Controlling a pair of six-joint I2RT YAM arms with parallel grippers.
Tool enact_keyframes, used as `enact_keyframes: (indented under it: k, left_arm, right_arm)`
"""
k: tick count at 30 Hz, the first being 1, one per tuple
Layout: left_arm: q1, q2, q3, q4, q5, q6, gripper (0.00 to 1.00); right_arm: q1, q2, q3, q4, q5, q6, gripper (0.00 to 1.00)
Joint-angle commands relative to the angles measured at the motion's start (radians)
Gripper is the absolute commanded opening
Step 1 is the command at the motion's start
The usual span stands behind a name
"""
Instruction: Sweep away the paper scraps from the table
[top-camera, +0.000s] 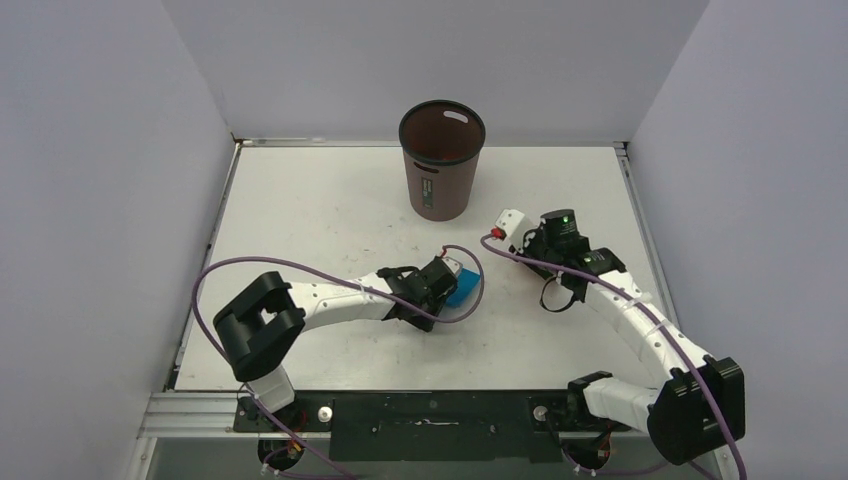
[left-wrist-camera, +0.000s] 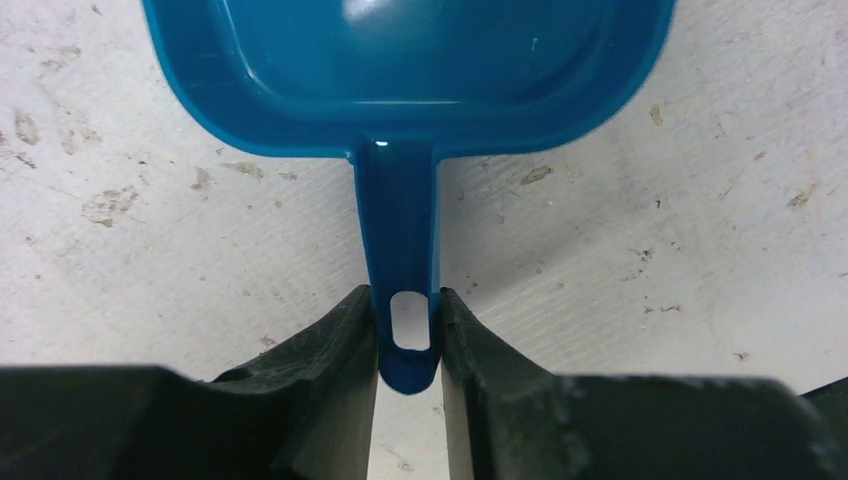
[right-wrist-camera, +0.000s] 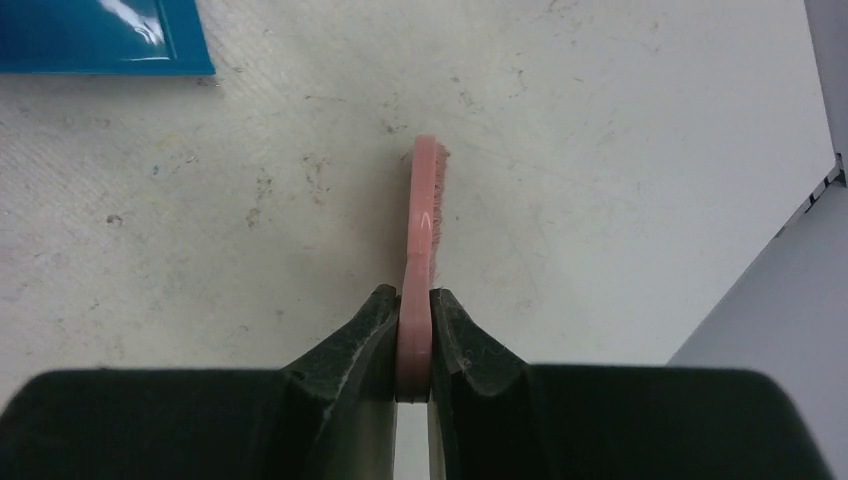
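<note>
**Evidently nothing left to sweep**

We found our left end effector (left-wrist-camera: 408, 335) pinching the slotted handle of the blue plastic dustpan (left-wrist-camera: 400, 70). The pan was kept low at the scuffed white bench (top-camera: 320, 210), presumably to receive sweepings. Our right end effector (right-wrist-camera: 415, 310) was clamped on the pink bristled hand brush (right-wrist-camera: 425, 200), held edge-on and apart from the pan. We saw no paper scraps anywhere, and the tall brown plastic bin (top-camera: 441, 165) was too dark inside to read.

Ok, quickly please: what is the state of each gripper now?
Left gripper: closed on the handle of the blue dustpan.
Right gripper: closed on the pink hand brush.
</note>
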Motion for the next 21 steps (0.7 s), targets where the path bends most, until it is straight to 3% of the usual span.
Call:
enact_keyframes:
  k: [1,7,10,21]
  left_arm:
    - [0.004,0.014,0.041,0.056,0.026,-0.024,0.29]
    - [0.005,-0.004,0.028,0.057,0.027,-0.03,0.33]
    - [0.003,-0.031,0.027,0.044,0.032,-0.03,0.42]
    - [0.035,-0.242,0.007,-0.005,-0.059,0.064,0.54]
  right_arm:
    - [0.057,-0.039,-0.026,0.033,0.049,0.034,0.14]
    - [0.069,-0.051,-0.038,-0.016,-0.068,0.095,0.32]
    - [0.068,-0.06,-0.027,-0.052,-0.134,0.117,0.41]
    - [0.064,-0.053,0.041,-0.126,-0.335,0.2,0.71]
